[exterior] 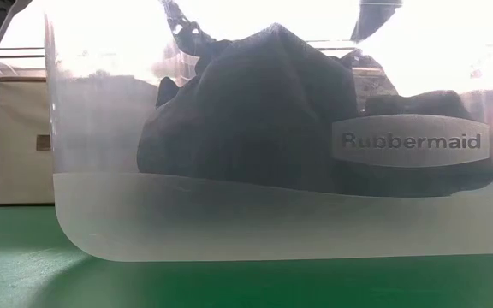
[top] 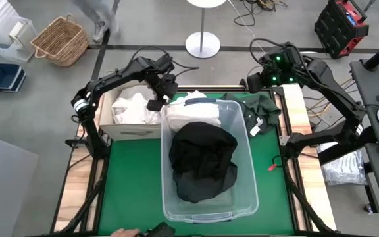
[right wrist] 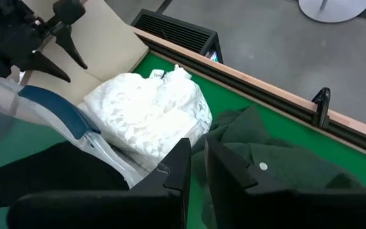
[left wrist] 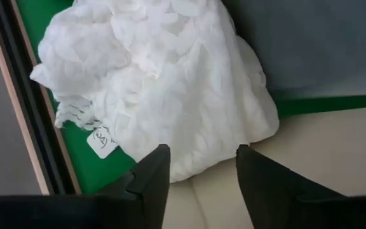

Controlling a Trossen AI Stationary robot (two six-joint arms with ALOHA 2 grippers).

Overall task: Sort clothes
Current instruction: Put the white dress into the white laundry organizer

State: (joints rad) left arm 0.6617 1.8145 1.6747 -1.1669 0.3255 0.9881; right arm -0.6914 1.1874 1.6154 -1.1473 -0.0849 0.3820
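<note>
Left claw (top: 155,104) hangs released over the seam between the cardboard box (top: 120,131) and the tub, nothing between its fingers (left wrist: 152,178); its wrist view looks down on a crumpled white garment (left wrist: 164,83) lying partly on the green tabletop (left wrist: 84,162), partly against the box edge. Right claw (right wrist: 196,166) sits at the far right corner, fingers nearly together with only a thin gap, gripping nothing.

Largest to smallest:
- green tabletop (top: 130,191), wooden rails at the sides.
- clear plastic Rubbermaid tub (top: 242,197), centre. Holds a bunched black garment (top: 202,161) that fills most of it; more white fabric shows at the tub's far end.
- beige cardboard box, just left of the tub, with white clothes (top: 133,108) inside.
- dark green shirt (right wrist: 278,165) spread on the tabletop beyond the tub's right far corner, button visible, just beside the white garment (right wrist: 148,117).
- small paper tag (left wrist: 101,141) on the white piece.

Handling, my read: all soft, light, limp fabric. No stiffness, so it will drape and drag; loose ends could snag the tub rim. White one looks lacy or knitted, fingers may catch threads. Take hold at a raised fold or bunched ridge near the middle, pinch deep, lift high enough to clear the box wall. Avoid the tag and thin edges.
</note>
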